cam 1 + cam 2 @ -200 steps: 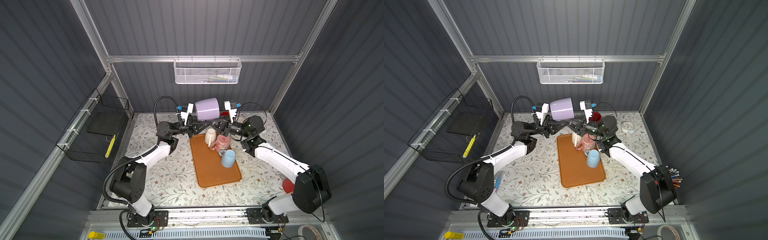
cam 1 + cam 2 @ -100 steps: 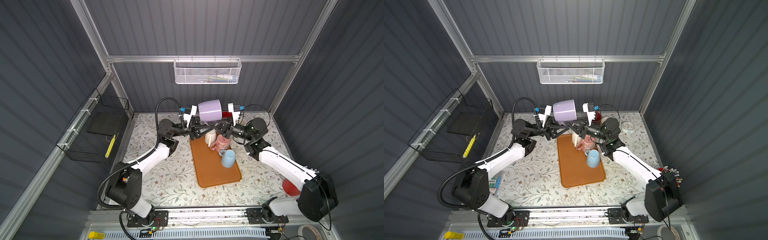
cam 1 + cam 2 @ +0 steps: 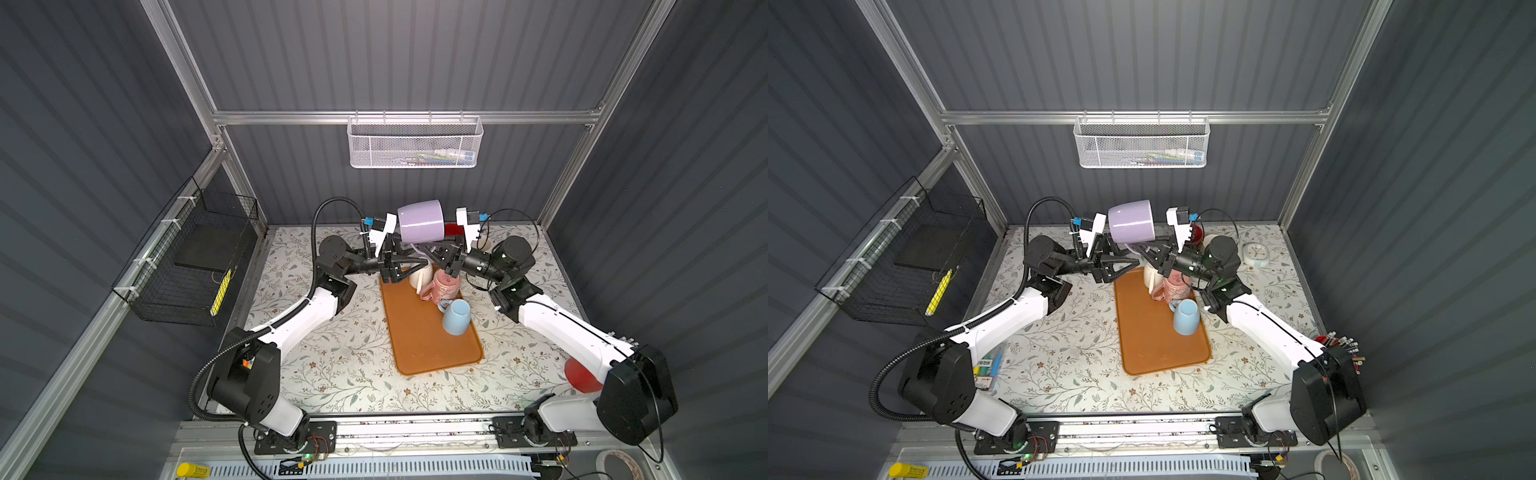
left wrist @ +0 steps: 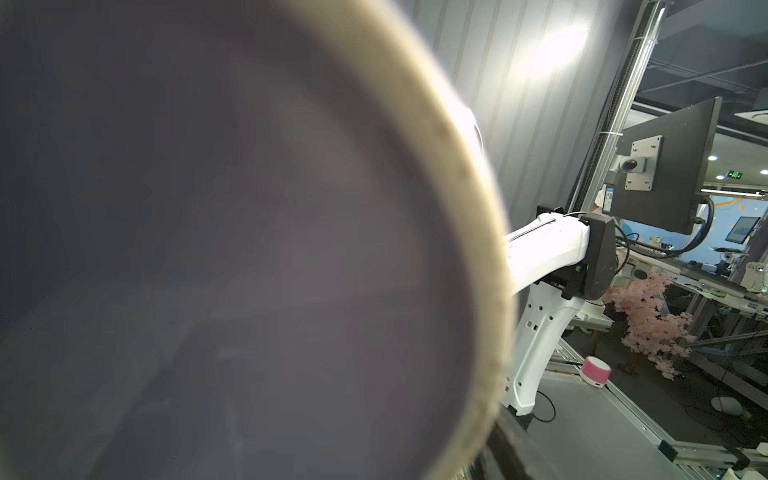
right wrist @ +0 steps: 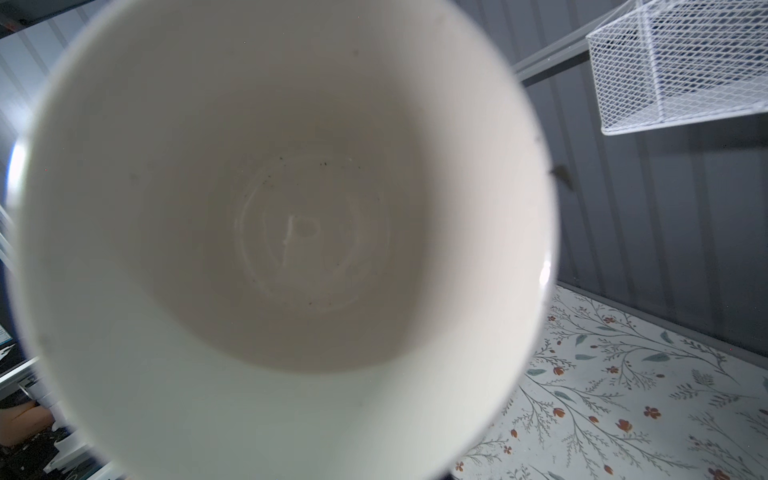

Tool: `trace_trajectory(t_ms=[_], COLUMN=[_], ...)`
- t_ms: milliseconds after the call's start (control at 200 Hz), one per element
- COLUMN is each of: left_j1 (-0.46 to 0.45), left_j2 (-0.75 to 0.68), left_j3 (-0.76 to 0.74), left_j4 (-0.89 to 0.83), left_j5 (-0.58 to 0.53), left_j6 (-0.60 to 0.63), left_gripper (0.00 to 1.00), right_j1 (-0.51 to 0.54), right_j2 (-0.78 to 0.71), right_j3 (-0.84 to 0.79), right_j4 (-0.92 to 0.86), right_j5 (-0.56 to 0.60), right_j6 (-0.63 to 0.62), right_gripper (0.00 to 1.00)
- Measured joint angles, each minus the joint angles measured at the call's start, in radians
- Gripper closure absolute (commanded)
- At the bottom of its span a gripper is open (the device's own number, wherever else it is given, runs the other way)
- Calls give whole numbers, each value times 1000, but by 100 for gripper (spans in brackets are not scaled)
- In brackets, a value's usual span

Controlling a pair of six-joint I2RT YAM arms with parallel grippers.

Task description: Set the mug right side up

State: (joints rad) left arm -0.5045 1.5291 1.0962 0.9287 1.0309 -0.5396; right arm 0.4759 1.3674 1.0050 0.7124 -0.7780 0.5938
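Now the lilac mug (image 3: 419, 224) hangs sideways, pinched by the right claw (image 3: 428, 251), above the open left claw (image 3: 413, 268).

The lilac mug (image 3: 419, 220) at upper centre of both top views is white inside, with a beige ring round its base. The tray (image 3: 432, 349) in mid-frame is orange-brown. On it are a cream mug (image 3: 417, 277), a pink mug (image 3: 445, 287) and a pale blue mug (image 3: 456, 319). The desk (image 3: 332, 361) is white, printed with grey-green leafy sprigs and small red flowers. The arms (image 3: 307, 320) are white with black joints. The mesh basket (image 3: 415, 147) at top is white, the ribbed walls (image 3: 415, 62) dark grey, and the wire basket (image 3: 183, 270) at left black.
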Motion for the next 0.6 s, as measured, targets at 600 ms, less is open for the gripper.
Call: trace_trajectory(t_ms=[600], left_j1=[40], left_j2=[-67], left_j3=[-51], left_j4=[-346], left_j5=[-229], left_j6=[192], left_gripper=[19], right_j1=[-3], right_j2=[-36], right_j3=[1], right_j4=[-53], right_j5=[-7], right_j6=[2], right_gripper=[100])
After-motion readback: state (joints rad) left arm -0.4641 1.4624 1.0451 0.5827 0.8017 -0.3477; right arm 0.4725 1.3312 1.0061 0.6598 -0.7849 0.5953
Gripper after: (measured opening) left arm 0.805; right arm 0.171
